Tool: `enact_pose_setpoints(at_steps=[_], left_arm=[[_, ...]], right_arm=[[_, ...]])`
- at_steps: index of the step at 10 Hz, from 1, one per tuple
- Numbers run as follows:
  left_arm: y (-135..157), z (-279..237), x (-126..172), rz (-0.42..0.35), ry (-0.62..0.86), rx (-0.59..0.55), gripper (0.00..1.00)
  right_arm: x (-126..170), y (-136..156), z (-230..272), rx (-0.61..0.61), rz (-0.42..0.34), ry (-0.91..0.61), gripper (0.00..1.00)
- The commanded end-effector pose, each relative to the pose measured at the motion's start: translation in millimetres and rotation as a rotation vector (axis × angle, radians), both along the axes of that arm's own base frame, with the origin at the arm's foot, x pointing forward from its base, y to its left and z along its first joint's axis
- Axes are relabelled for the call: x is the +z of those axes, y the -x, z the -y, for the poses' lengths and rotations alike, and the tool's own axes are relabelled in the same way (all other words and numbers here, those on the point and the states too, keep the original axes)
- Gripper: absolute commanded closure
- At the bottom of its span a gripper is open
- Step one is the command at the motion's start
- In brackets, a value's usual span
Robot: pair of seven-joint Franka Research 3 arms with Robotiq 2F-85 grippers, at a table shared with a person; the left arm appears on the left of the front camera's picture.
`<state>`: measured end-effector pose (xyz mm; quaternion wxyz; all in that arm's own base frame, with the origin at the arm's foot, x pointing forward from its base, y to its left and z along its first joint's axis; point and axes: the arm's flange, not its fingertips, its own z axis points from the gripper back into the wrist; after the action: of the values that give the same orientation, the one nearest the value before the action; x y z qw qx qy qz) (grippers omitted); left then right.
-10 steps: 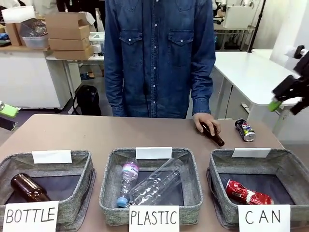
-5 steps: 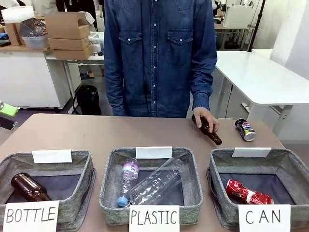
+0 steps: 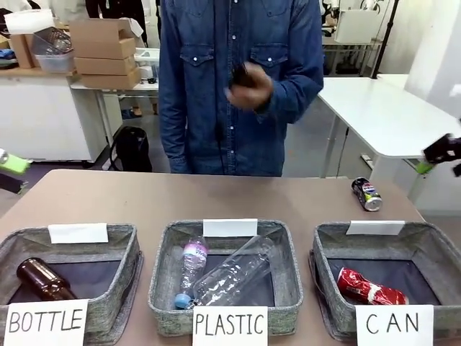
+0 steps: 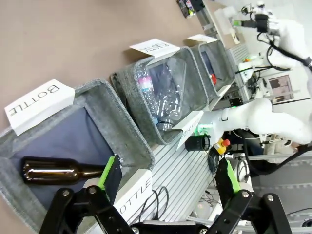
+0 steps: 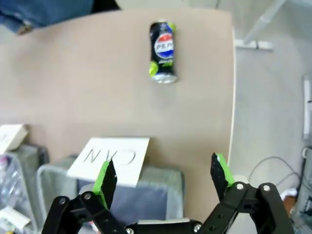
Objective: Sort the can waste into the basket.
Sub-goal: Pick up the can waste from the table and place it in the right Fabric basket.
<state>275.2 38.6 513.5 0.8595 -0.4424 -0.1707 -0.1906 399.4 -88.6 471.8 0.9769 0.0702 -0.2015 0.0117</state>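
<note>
Since the earlier frames the person's hand (image 3: pixel 248 86) has lifted a dark object, probably the brown bottle, off the worktop (image 3: pixel 180 198) to chest height, where it is motion-blurred; the right gripper (image 3: pixel 441 151) has come back into view at the right edge.

Left to right: the left gripper (image 4: pixel 168 178) hangs over the BOTTLE basket (image 3: pixel 122 249), fingers spread wide and holding nothing; a brown bottle (image 3: pixel 43 281) lies inside that basket. The PLASTIC basket (image 3: pixel 288 252) holds clear plastic bottles (image 3: pixel 223 277). The CAN basket (image 3: pixel 324 245) already contains the dented red can (image 3: pixel 369 287), lying on its side.

One can remains outside: the Pepsi can (image 3: pixel 366 193) lies on its side on the worktop, just beyond the CAN basket's far rim and near the worktop's right edge.

Governing relation: in the right wrist view the Pepsi can (image 5: pixel 163 51) lies ahead of the right gripper (image 5: pixel 163 178), beyond the basket, with its long axis running roughly along the line of approach (so the spread fingers would straddle its width). The right gripper is open and empty, and is judged much the nearer arm; the left is well apart.
</note>
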Motion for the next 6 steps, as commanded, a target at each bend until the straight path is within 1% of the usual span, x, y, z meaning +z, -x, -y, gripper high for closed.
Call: enact_pose_setpoints(at_steps=[1,2,3,4,5,6], left_arm=[[3,0,0,-0.008,0.004,0.003,0.00],[3,0,0,-0.008,0.004,0.003,0.00],[3,0,0,-0.008,0.004,0.003,0.00],[3,0,0,-0.008,0.004,0.003,0.00],[3,0,0,-0.008,0.004,0.003,0.00],[3,0,0,-0.008,0.004,0.003,0.00]], right_arm=[[-43,-52,-7,0.013,0.005,0.068,0.00],[-65,-73,-14,0.018,-0.021,0.103,0.00],[-82,-91,-21,-0.001,-0.125,0.041,0.00],[-58,-44,-12,0.007,-0.015,0.060,0.00],[-58,-44,-12,0.007,-0.015,0.060,0.00],[-93,-72,-22,0.017,-0.078,0.073,0.00]])
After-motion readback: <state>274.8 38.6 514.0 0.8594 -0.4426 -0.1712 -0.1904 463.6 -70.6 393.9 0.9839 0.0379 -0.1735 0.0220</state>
